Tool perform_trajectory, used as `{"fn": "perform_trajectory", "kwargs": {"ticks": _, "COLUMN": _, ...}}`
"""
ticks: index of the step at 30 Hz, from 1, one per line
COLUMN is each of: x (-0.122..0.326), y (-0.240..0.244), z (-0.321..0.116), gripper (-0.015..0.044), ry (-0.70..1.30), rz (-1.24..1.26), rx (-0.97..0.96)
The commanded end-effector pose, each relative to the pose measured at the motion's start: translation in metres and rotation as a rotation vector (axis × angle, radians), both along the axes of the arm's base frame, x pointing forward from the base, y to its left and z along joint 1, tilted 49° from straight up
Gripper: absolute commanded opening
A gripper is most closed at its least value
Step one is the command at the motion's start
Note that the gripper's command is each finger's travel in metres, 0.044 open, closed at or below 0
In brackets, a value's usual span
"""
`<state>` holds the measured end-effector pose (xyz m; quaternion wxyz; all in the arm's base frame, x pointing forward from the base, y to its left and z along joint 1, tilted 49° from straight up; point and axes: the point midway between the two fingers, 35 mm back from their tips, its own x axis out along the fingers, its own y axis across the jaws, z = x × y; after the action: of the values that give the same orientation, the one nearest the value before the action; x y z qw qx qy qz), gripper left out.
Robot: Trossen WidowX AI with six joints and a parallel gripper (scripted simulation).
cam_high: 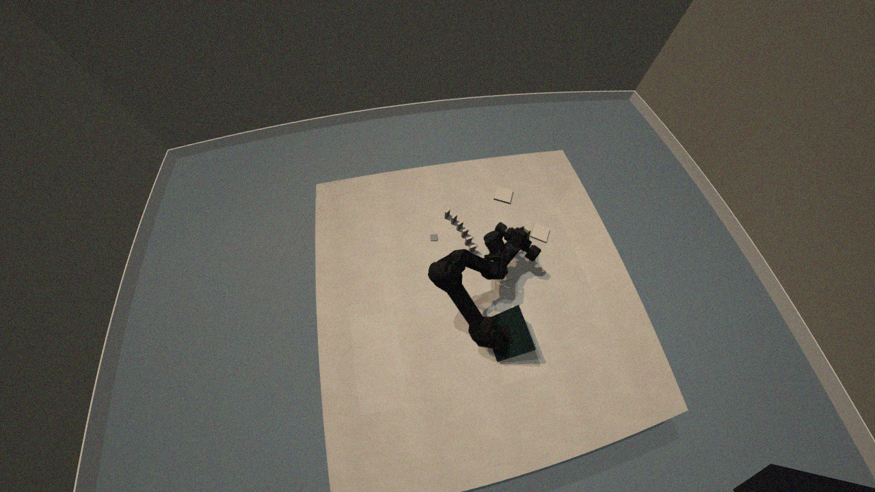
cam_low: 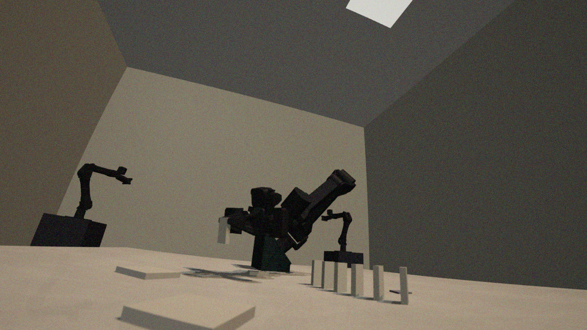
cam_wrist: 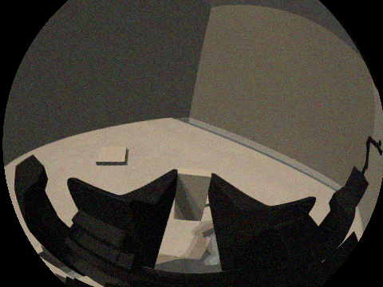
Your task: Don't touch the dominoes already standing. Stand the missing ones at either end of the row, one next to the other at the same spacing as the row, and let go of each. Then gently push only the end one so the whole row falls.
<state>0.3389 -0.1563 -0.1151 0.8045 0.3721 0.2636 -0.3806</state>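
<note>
Several pale dominoes stand upright in a slanting row, from the end domino [cam_high: 448, 214] [cam_low: 403, 286] to the other end domino [cam_low: 316, 272] near the arm's elbow. My gripper [cam_wrist: 193, 177] [cam_low: 224, 220] is shut on a domino [cam_wrist: 193, 197] [cam_low: 223, 232], gripped near its top. The held domino hangs almost upright above the table, to the right of the row in the top view, clear of the table. Another domino [cam_low: 258, 273] lies flat in front of the arm's base, partly in the arm's shadow.
Two flat pale square blocks lie on the table: one block [cam_high: 503, 195] [cam_low: 188, 310] [cam_wrist: 112, 155] farther out, the other block [cam_high: 541, 233] [cam_low: 148, 272] beside the gripper. A small grey tile [cam_high: 433, 237] [cam_low: 400, 291] lies left of the row in the top view.
</note>
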Motion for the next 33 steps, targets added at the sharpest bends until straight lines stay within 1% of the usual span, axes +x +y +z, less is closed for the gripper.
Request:
{"fn": "perform_trajectory", "kwargs": {"ticks": 1, "x": -0.007, "y": 0.003, "z": 0.010, "gripper": 0.0107, "ry": -0.044, "rz": -0.025, "rx": -0.016}}
{"fn": "perform_trajectory", "kwargs": {"ticks": 20, "x": -0.009, "y": 0.005, "z": 0.014, "gripper": 0.0107, "ry": -0.063, "rz": -0.034, "rx": -0.022}}
{"fn": "perform_trajectory", "kwargs": {"ticks": 33, "x": -0.005, "y": 0.038, "z": -0.022, "gripper": 0.0107, "ry": -0.059, "rz": -0.031, "rx": -0.018}}
